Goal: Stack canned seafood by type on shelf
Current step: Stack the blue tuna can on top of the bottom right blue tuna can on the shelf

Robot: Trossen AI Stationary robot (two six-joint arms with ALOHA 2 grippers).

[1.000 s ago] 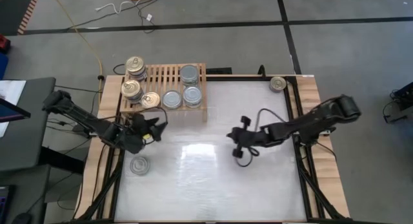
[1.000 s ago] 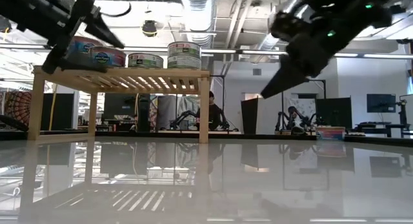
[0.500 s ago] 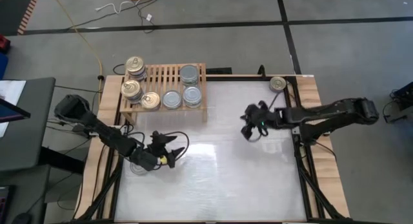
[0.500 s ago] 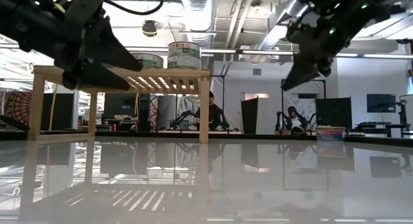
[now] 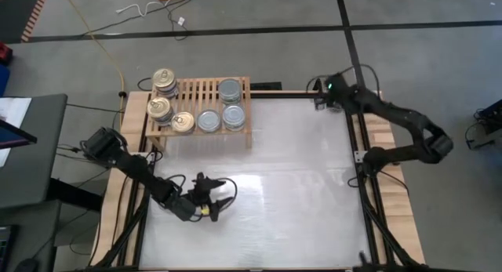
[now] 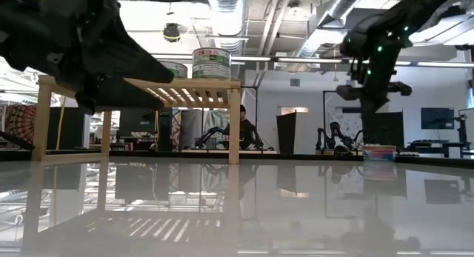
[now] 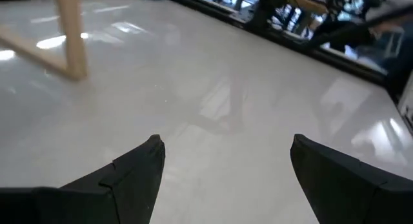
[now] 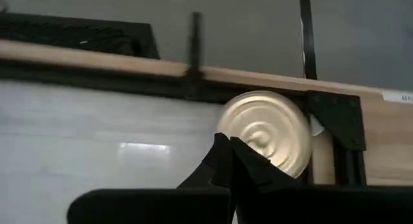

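Our right gripper [image 8: 227,161] pinched closed above a gold-top tin [image 8: 266,133] at far right table corner, left gripper [image 5: 222,195] spread wide, holding nothing, low over table [image 5: 298,186], most other tins on shelf [image 5: 205,92].

Bright ceiling strip lights [image 6: 244,58] flood the room and throw broad white glare on the glossy tabletop [image 5: 274,178], which mirrors the shelf [image 6: 141,87] in the low view. The left arm [image 6: 81,42] looms dark and blurred against the light, and the left wrist view is soft with motion blur
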